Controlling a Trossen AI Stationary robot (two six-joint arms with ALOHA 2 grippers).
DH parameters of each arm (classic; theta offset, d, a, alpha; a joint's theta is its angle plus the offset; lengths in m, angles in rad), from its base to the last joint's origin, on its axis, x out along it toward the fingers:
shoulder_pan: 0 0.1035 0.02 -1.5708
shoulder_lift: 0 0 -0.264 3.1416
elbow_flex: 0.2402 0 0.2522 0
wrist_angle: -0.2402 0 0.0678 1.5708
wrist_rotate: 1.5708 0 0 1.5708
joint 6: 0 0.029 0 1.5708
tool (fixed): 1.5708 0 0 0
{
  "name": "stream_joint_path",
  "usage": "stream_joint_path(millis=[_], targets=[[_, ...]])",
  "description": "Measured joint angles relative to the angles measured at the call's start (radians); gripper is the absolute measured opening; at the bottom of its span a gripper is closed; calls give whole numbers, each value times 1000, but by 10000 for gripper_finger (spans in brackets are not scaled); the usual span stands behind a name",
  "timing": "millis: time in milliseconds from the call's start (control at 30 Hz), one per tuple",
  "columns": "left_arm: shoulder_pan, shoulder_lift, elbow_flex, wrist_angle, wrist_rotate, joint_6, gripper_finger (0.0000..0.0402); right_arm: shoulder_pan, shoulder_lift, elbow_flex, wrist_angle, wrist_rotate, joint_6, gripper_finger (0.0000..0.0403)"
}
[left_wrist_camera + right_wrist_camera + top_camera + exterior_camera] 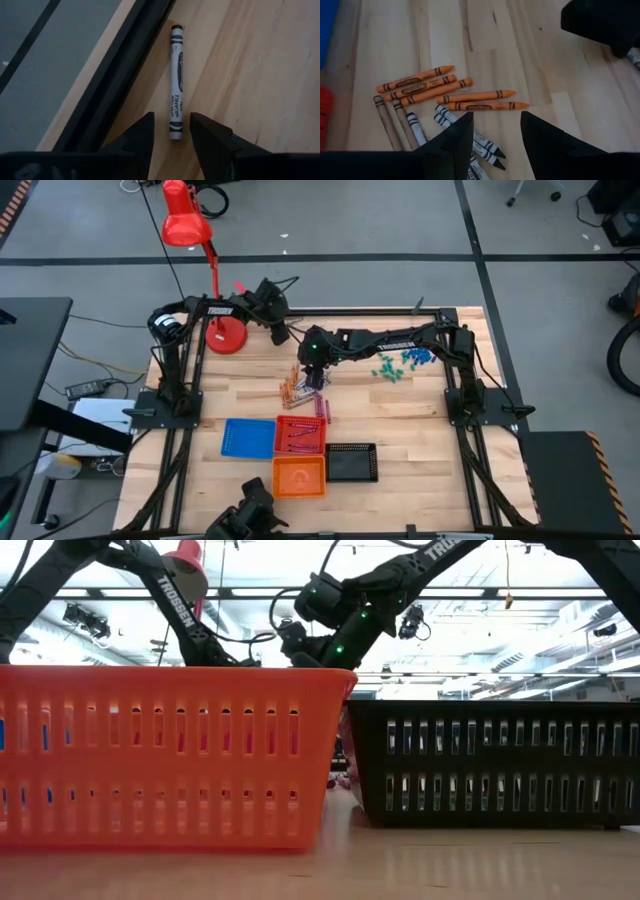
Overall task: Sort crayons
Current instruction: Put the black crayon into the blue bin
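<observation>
— While the left claw (170, 137) hovers by the counter's (400, 420) far edge, near the red lamp (222, 332), where is its crayon?
— A single grey crayon (176, 82) lies on the wood beside the dark frame rail (120, 75); its near end sits just between the spread fingertips, which grip nothing.
— And the right claw (495, 135)?
— It hangs above the crayon pile (445, 100), beyond the red tray (299, 434) as seen from the front edge. Its fingers stand apart and empty over the grey crayons (480, 145), with orange crayons (420, 82) just past them.
— How are the arms posed?
— The left arm (215, 310) reaches along the far edge; the right arm (400, 338) stretches across toward the lamp, wrist bent down over the pile.
</observation>
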Motion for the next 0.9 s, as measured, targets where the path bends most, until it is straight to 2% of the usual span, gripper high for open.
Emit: stream_joint_path(millis=[100, 400, 667, 900], targets=[[0, 0, 0, -6, 0, 3, 117, 1, 0, 0, 0, 0, -1, 168], [0, 0, 0, -11, 0, 12, 17, 3, 0, 0, -10, 3, 6, 168], [-7, 1, 2, -37, -10, 3, 17, 7, -17, 0, -93, 13, 15, 168], [-34, -27, -3, -70, -23, -17, 18, 9, -60, 0, -132, 88, 15, 168]])
